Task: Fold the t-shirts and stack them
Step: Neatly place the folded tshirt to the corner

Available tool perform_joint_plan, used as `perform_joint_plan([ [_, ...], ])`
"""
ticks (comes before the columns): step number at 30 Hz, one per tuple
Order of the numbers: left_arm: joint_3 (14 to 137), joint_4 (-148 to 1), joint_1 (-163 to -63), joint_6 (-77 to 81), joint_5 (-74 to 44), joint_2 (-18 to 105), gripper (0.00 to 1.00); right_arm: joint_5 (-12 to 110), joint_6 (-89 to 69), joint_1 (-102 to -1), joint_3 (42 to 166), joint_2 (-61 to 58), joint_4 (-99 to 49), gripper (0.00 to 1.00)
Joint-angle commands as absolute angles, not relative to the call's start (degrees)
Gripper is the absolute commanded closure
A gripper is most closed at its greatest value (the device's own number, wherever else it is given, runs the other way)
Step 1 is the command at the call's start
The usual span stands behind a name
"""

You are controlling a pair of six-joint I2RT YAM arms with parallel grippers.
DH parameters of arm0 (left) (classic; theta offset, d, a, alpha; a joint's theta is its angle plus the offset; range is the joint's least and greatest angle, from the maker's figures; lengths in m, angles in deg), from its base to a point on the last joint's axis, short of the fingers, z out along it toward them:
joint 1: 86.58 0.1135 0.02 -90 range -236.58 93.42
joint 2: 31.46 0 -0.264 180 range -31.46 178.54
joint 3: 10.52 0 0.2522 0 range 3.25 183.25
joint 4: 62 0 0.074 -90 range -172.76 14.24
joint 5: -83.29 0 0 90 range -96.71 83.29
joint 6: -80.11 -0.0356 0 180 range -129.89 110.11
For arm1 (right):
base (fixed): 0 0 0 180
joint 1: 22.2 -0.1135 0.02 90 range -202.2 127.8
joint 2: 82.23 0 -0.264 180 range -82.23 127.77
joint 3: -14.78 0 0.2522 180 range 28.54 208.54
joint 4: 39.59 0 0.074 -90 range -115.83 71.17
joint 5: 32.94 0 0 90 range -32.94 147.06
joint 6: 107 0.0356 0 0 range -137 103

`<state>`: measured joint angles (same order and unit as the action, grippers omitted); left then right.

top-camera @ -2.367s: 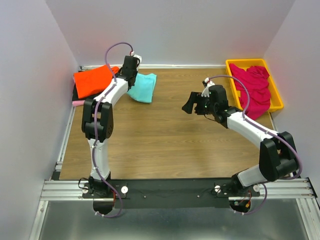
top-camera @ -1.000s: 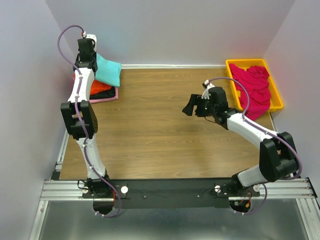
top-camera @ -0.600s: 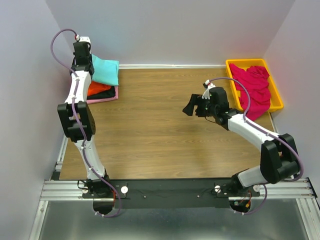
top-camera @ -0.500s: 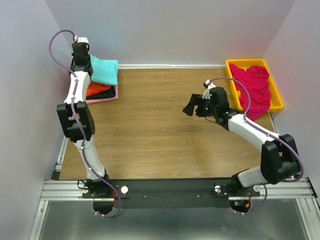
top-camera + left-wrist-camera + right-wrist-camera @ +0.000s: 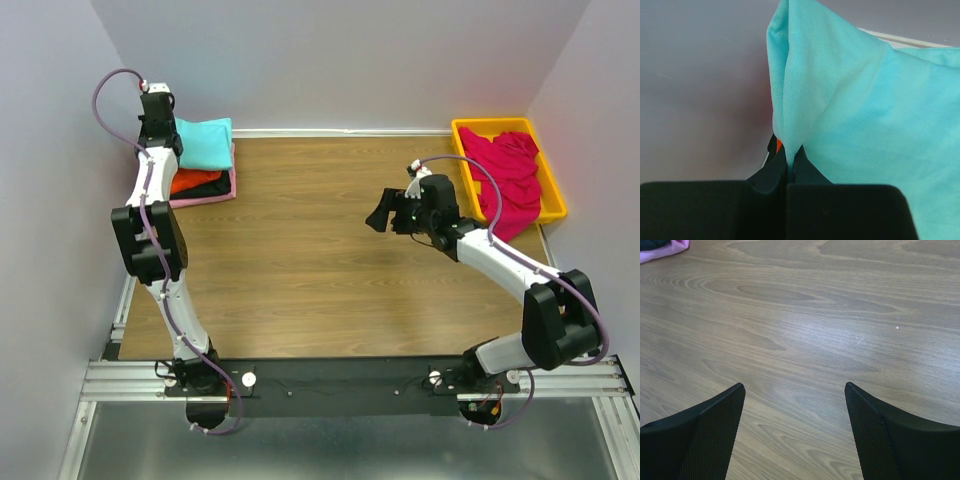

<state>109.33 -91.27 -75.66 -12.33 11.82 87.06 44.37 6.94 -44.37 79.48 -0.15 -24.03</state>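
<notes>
The folded turquoise t-shirt [image 5: 205, 143] lies over the stack at the far left corner, above the orange-red t-shirt [image 5: 192, 181], a black one and a pale pink one [image 5: 205, 196]. My left gripper [image 5: 163, 128] is shut on the turquoise shirt's left edge; in the left wrist view the cloth [image 5: 860, 105] rises pinched from between the jaws [image 5: 789, 165]. A magenta t-shirt [image 5: 508, 175] lies crumpled in the yellow tray [image 5: 549, 180]. My right gripper [image 5: 381, 214] is open and empty above the table's middle; its wrist view shows bare wood between the fingers [image 5: 795, 390].
The left wall stands right beside my left gripper, and the back wall runs just behind the stack. The yellow tray sits at the far right corner against the right wall. The pale pink shirt's corner shows in the right wrist view [image 5: 665, 247].
My left gripper has carried the turquoise t-shirt from the table left and back onto the stack, then lowered it further toward the corner. The right arm has not moved.
</notes>
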Motion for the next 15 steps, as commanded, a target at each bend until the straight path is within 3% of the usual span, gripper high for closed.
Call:
perform_joint_plan([
  [1,110.74,-91.40,-74.54,-11.65,16.23,89.74,1.00,43.88,6.82,-44.53,78.73,-1.64,-24.42,0.12],
  [6,114.33,-96.31,-73.83,-10.25,18.07,94.47,1.00,43.70,6.64,-44.53,78.64,-1.73,-24.43,0.12],
  [9,118.55,-100.36,-73.22,-7.96,20.27,97.03,0.56,43.96,6.64,-44.44,78.47,-2.25,-24.43,0.12],
  [10,118.73,-100.80,-73.13,-7.35,20.88,97.12,0.35,43.96,6.73,-44.52,78.29,-2.52,-24.43,0.12],
  [12,118.56,-100.98,-73.22,-6.90,20.89,96.43,0.20,44.14,6.73,-44.44,78.29,-2.69,-24.43,0.12],
  [13,118.30,-100.72,-73.22,-6.81,20.80,95.90,0.02,44.14,6.73,-44.52,78.20,-2.78,-24.43,0.12],
  [15,117.60,-100.63,-73.13,-6.20,20.63,93.97,0.02,44.31,6.73,-44.44,78.20,-2.87,-24.43,0.11],
])
